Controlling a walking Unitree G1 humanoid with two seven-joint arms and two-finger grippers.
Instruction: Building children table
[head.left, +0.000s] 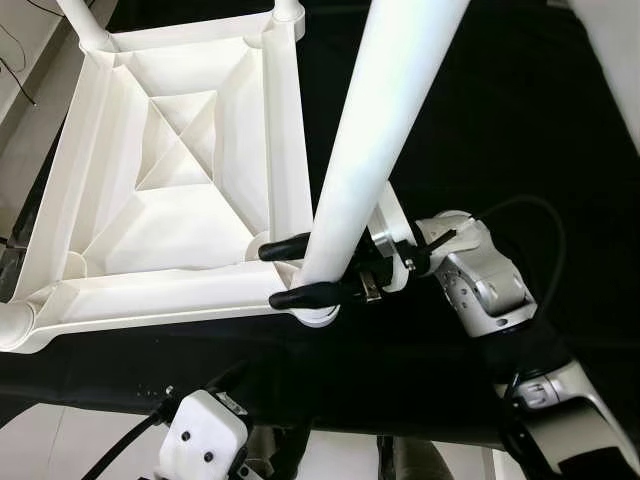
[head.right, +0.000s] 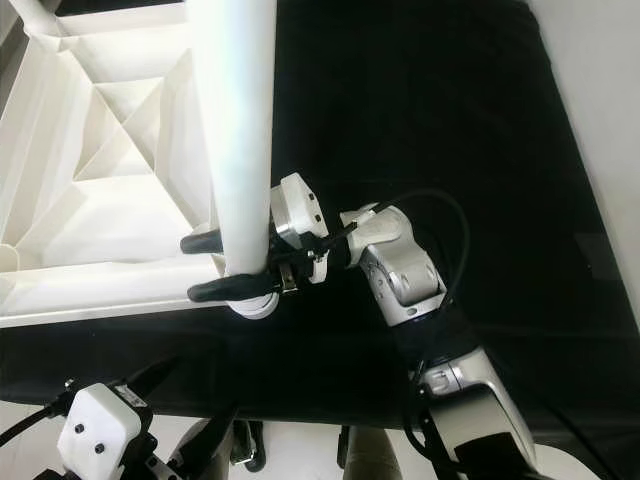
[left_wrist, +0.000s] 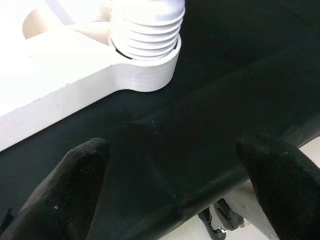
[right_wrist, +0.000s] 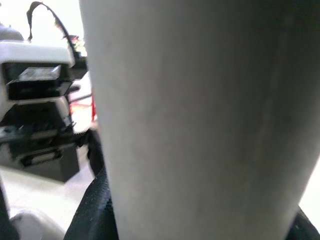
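The white plastic table top (head.left: 160, 215) lies upside down on a black cloth. A long white leg (head.left: 385, 130) stands at its near right corner socket (head.left: 318, 315), leaning slightly toward me. My right gripper (head.left: 295, 272) is shut on this leg just above the socket, one black finger on each side. In the right wrist view the leg (right_wrist: 200, 115) is very close. My left gripper (left_wrist: 175, 150) hangs open above the cloth's front edge, facing a leg's threaded end (left_wrist: 145, 30) in a corner socket, apart from it.
Two more legs (head.left: 85, 20) (head.left: 285, 10) rise from the far corners, and a round socket (head.left: 15, 325) shows at the near left corner. The black cloth (head.left: 480, 120) spreads to the right. Pale floor lies below its front edge (head.left: 300, 425).
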